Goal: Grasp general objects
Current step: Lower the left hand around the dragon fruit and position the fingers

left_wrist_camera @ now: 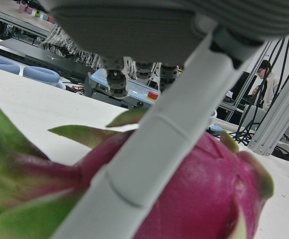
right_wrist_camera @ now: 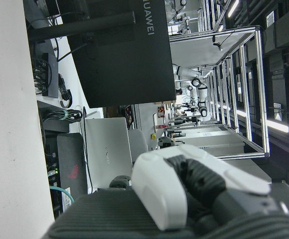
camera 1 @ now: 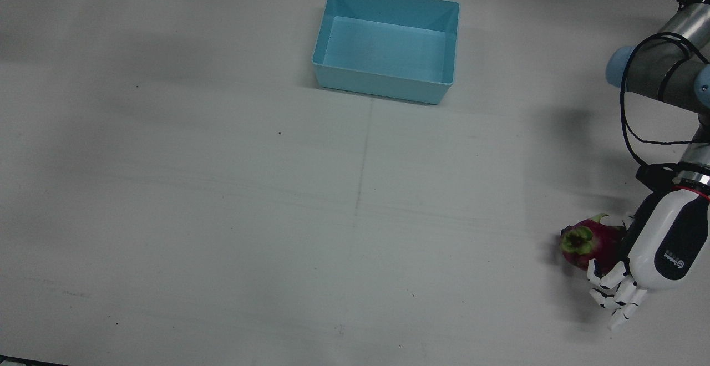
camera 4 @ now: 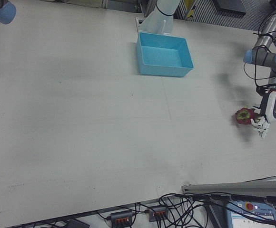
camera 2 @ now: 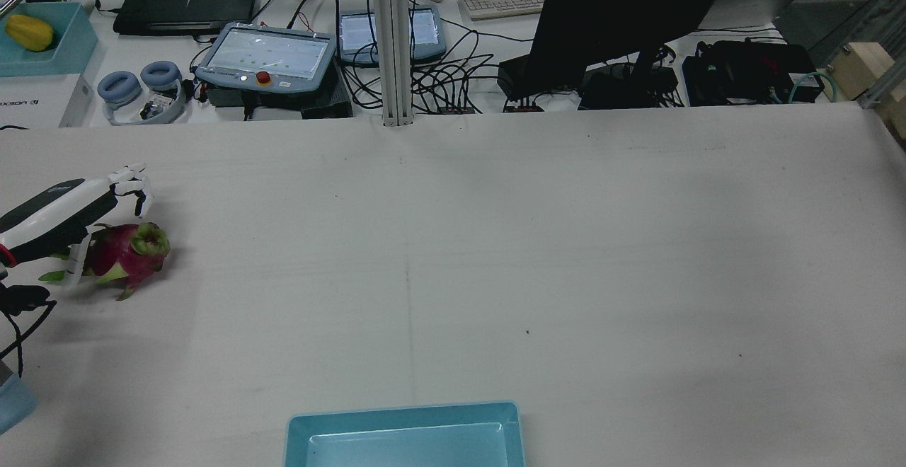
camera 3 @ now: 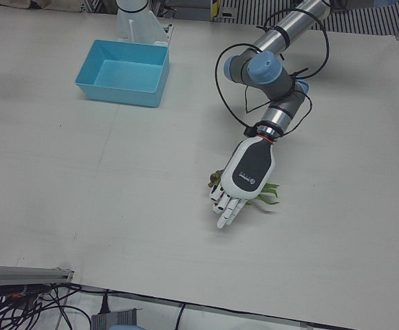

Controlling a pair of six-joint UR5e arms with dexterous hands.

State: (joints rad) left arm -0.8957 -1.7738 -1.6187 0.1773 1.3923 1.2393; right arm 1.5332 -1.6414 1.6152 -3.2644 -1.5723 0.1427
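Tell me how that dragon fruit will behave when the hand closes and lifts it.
The dragon fruit is rounded and lies on its side, so a nudge from the left robot hand could roll it. Its smooth pink skin may slip under hard fingers. The green leafy scales look floppy, so they are probably poor places to grip.

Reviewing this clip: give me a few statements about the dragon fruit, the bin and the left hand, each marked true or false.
1. The left hand is over the dragon fruit. True.
2. The dragon fruit lies inside the blue bin. False: it lies on the table, far from the bin.
3. The bin is empty. True.
4. The hand's fingers are clenched in a fist. False: they are extended past the fruit.
5. The fruit has been lifted clear of the table. False: it looks to rest on the table.
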